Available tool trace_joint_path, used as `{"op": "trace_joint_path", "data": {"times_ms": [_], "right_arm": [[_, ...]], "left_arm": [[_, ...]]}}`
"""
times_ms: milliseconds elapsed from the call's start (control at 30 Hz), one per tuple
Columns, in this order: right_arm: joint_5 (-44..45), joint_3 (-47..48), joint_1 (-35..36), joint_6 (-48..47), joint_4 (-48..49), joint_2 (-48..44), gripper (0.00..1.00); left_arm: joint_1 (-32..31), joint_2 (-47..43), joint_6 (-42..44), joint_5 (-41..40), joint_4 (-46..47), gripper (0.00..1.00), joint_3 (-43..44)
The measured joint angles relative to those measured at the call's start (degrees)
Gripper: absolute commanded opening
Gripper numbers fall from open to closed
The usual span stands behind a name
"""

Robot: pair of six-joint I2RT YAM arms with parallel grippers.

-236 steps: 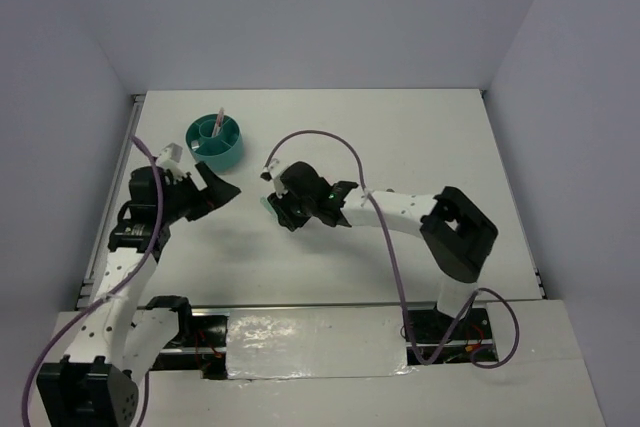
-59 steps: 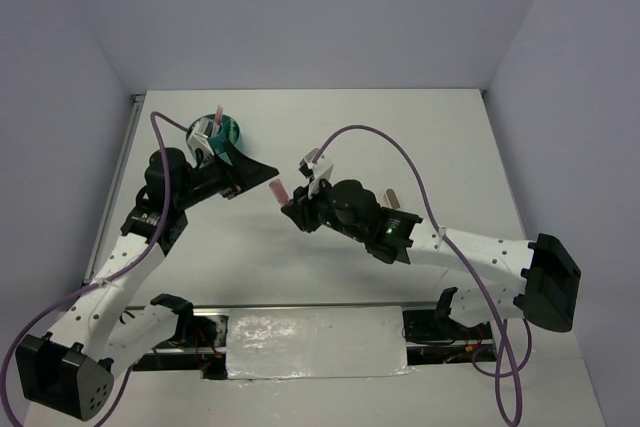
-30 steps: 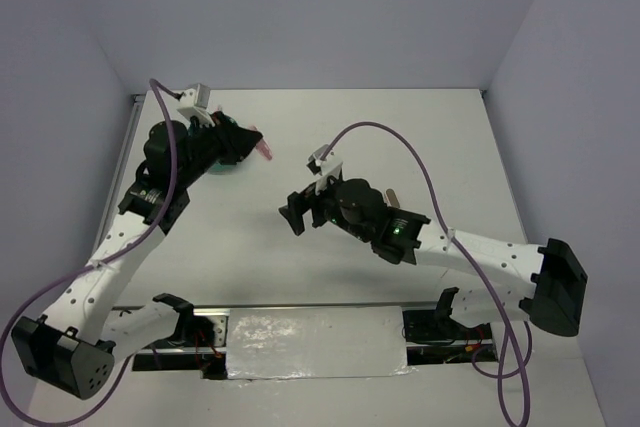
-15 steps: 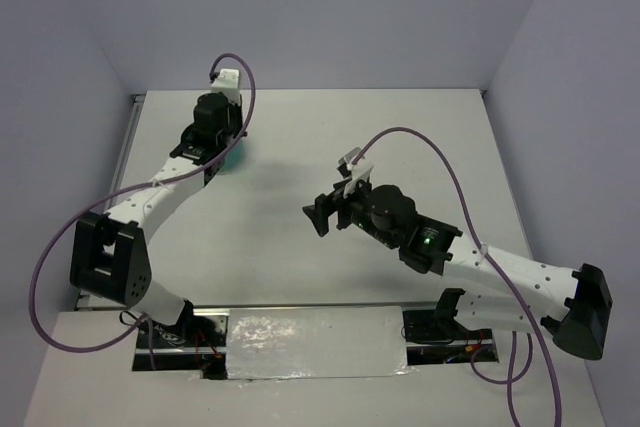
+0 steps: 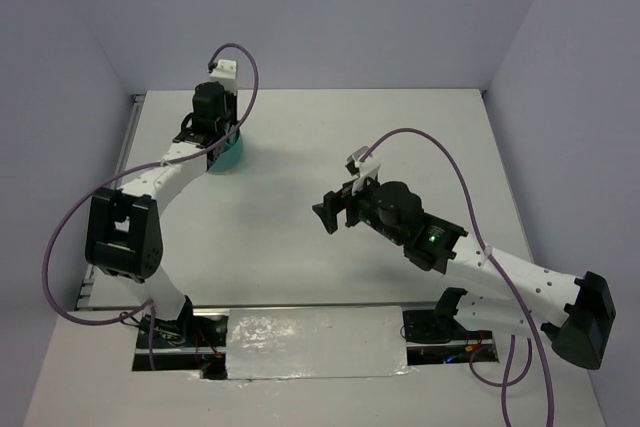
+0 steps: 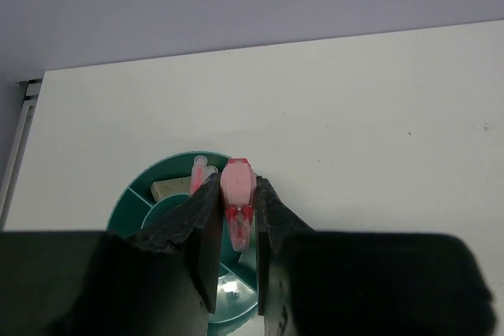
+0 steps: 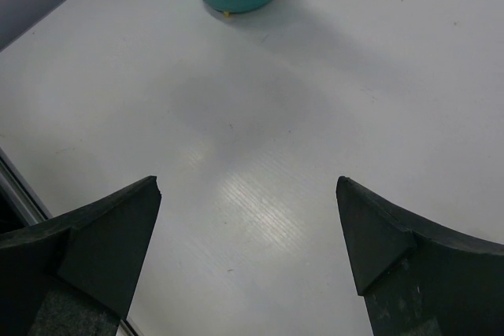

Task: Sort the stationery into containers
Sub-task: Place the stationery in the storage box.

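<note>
Left arm [image 5: 165, 169], right arm [image 5: 505, 269] both showing white tube parts, chunky black joints. Purple cables [image 5: 401, 131] looping along each. Tiny green light [image 5: 432, 238] glowing on right arm. Jaws looking black, matte, pointed like wedges.

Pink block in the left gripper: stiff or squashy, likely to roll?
Probably stiff: the pink block shows no bulge where the left gripper pinches it. Its flattish faces suggest it won't roll once inside the teal organizer.

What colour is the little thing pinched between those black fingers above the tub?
The pinched item is pink, redder lower down; clearest in the left wrist view.
</note>
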Motion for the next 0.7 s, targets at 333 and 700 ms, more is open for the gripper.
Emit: {"op": "trace_joint_path", "data": {"times_ms": [333, 700], "right_arm": [[-1.92, 0.00, -0.94, 0.02, -0.17, 0.90, 1.00], [-2.58, 0.00, -0.98, 0.02, -0.20, 0.92, 1.00]], "left_arm": [[0.00, 1.92, 0.26, 0.13, 2.14, 0.18, -1.14], [0.00, 2.25, 0.50, -0.09, 3.52, 0.58, -3.93]]}}
